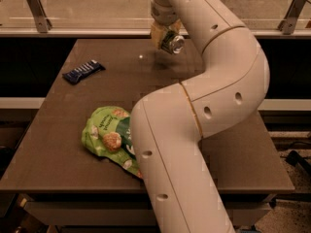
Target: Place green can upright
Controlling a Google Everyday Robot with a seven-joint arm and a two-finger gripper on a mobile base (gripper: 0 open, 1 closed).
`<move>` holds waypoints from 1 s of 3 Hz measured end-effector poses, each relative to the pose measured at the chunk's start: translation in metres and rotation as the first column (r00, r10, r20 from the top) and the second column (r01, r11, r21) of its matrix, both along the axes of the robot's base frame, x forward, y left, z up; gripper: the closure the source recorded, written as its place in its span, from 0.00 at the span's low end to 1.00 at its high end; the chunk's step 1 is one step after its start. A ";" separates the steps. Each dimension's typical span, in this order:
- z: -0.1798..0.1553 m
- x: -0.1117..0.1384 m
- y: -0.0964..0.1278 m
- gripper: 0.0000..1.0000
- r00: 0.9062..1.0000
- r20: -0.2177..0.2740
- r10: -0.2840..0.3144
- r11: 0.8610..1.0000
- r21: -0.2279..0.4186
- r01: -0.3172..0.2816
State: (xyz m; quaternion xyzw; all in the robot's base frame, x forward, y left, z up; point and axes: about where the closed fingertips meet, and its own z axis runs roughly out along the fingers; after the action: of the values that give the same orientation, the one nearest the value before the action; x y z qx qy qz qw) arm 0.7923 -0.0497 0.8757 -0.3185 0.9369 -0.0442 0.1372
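Right now I am gripping the green can (pixel 174 44) in the closed gripper (pixel 166 38) above the far side of the table (pixel 58 144), its silver end facing me, so its long axis is lying tilted, not vertical.

No text is legible: only blurred pale print on the flat green snack pouch (pixel 109 137) at the table's (pixel 58 164) seven o'clock, white marks on the dark blue wrapped bar (pixel 83 72) at ten o'clock, and nothing on the small shiny green metal can (pixel 174 43) clamped between the jaws of the gripper (pixel 168 38) at twelve o'clock.
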 end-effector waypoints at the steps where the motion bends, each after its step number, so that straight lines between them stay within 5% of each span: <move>1: 0.023 0.000 -0.007 1.00 0.999 0.049 -0.020 1.000 0.002 0.020; 3: 0.067 0.005 -0.026 1.00 0.984 0.175 -0.042 0.995 0.093 0.026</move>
State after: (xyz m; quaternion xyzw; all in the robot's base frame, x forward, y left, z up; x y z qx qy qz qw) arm 0.7977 -0.0754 0.9430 -0.2908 0.9273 -0.0323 0.2334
